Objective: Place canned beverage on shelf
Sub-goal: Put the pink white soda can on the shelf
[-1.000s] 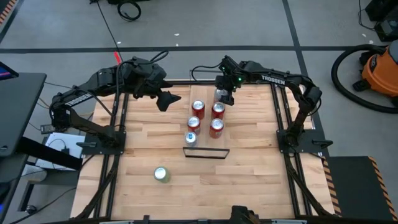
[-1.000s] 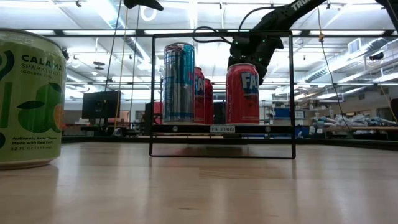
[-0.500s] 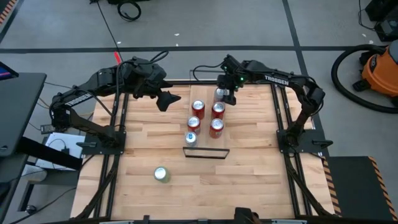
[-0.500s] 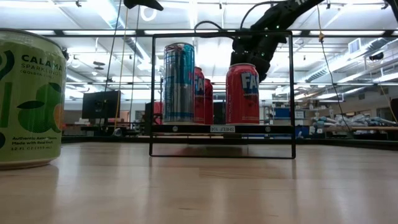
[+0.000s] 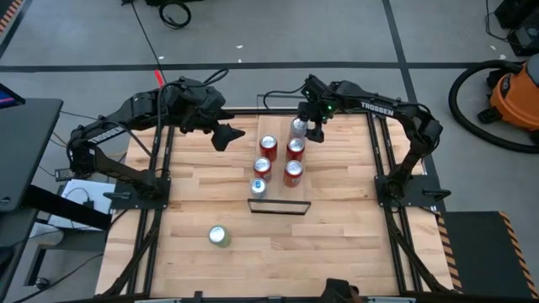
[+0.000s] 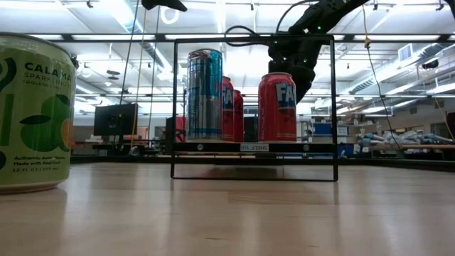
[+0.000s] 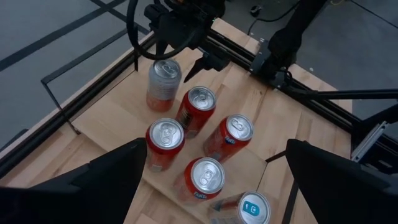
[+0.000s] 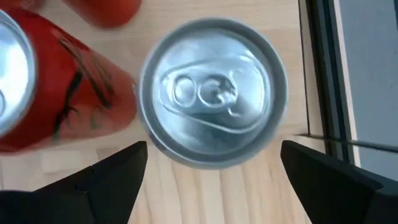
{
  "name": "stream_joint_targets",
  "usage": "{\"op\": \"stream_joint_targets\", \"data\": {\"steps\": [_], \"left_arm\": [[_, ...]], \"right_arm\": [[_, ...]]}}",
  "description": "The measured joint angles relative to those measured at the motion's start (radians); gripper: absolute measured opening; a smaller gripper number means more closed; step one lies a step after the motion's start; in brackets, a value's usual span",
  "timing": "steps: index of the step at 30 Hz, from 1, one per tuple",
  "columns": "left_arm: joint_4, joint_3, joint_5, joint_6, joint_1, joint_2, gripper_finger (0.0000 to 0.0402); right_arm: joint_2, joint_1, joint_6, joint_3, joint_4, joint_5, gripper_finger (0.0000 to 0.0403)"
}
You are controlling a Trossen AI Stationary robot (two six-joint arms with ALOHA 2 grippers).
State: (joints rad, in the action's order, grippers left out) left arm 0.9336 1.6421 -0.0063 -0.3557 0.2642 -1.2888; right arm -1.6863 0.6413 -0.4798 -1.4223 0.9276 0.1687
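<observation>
Right end effector (image 5: 308,128) spread, hanging just above silver can (image 5: 298,127) at far end of shelf (image 5: 279,204), fingers (image 8: 106,174) apart either side of lid, not gripping. Five more cans in two rows nearer: four red, blue-topped can (image 5: 258,187) nearest. Green can (image 5: 219,236) alone on surface (image 5: 337,236), near left. Left end effector (image 5: 229,135) spread, parked far left.

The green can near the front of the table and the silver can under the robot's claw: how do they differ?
The green can stands alone on the bare tabletop, far from both arms; the silver can stands at the back of a cluster of red cans on the shelf. The right gripper hangs open right above the silver can; nothing hangs over the green one. Both stand upright with silver tops.
</observation>
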Motion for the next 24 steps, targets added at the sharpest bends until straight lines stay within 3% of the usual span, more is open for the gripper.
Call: {"op": "stream_joint_targets", "data": {"steps": [8,19,24], "left_arm": [[0.000,0.000,0.000,0.003,0.000,0.000,0.0396],[0.000,0.000,0.000,0.003,0.000,0.000,0.0396],[0.000,0.000,0.000,0.003,0.000,0.000,0.0396]], "right_arm": [[0.000,0.030,0.005,0.000,-0.017,-0.071,0.0380],[0.000,0.043,0.005,0.000,-0.028,-0.099,0.0380],[0.000,0.043,-0.005,0.000,0.004,-0.063,0.0380]]}}
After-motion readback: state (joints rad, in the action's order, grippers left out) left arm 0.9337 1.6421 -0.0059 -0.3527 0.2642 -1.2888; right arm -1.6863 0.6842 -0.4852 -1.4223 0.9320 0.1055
